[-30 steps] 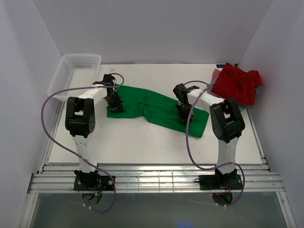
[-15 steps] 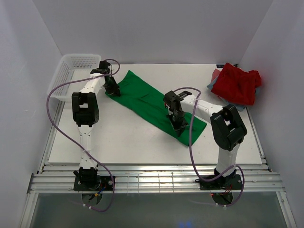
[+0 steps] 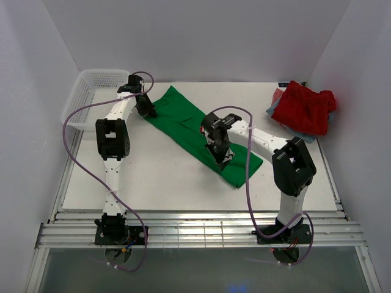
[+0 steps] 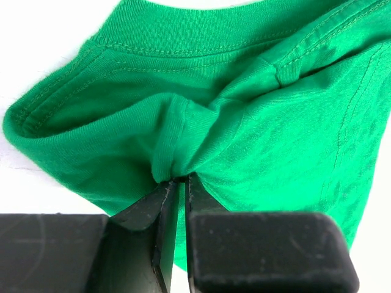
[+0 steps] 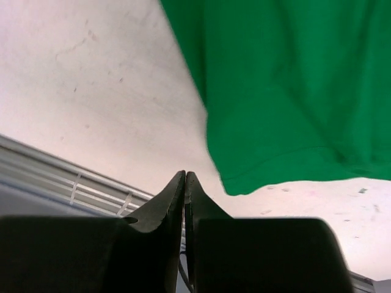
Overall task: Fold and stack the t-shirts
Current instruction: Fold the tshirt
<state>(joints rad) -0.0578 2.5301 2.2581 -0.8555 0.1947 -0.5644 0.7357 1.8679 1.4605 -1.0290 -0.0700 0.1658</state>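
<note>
White tabletop (image 3: 153, 177), pale walls on three sides.

- Your left pincer (image 4: 179, 181) was closed narrow on a pinch of the bright green cloth t-shirt (image 3: 183, 125). It held a gathered fold just below the ribbed collar, with the fabric bunched at the tips.
- Your right pincer (image 5: 184, 177) was shut tip to tip. Its wrist view showed no cloth between the fingers. A blurred corner of green hem sat just beside and beyond them, so I judged that pincer empty.
- The green shirt lay on the table as one long diagonal band. Its collar end was at the far left and its hem end near the middle, towards you.
- The collar end lay near the white plastic mesh basket (image 3: 76, 101), not in it.
- The red cloth t-shirt (image 3: 305, 110) sat crumpled in the far right corner, well apart from the green one. It rested on a blue-grey cloth (image 3: 270, 111), of which only the edges showed.

Progress, as a judgement: early.
- The green shirt looked narrowed lengthways into a strip but not yet folded across into a packet.
- The red one looked untouched.
- No stack existed.
- Left to do: the cross folds on the green shirt, then the whole sequence for the red shirt and whatever lay beneath it, then the piling.

Pose:
- Your left arm was stretched far forward along the left side, wrist tipped down at the collar.
- Your right arm reached inward and leftwards across the table, elbow raised at the right. Its wrist was bent down over the hem end of the band.
</note>
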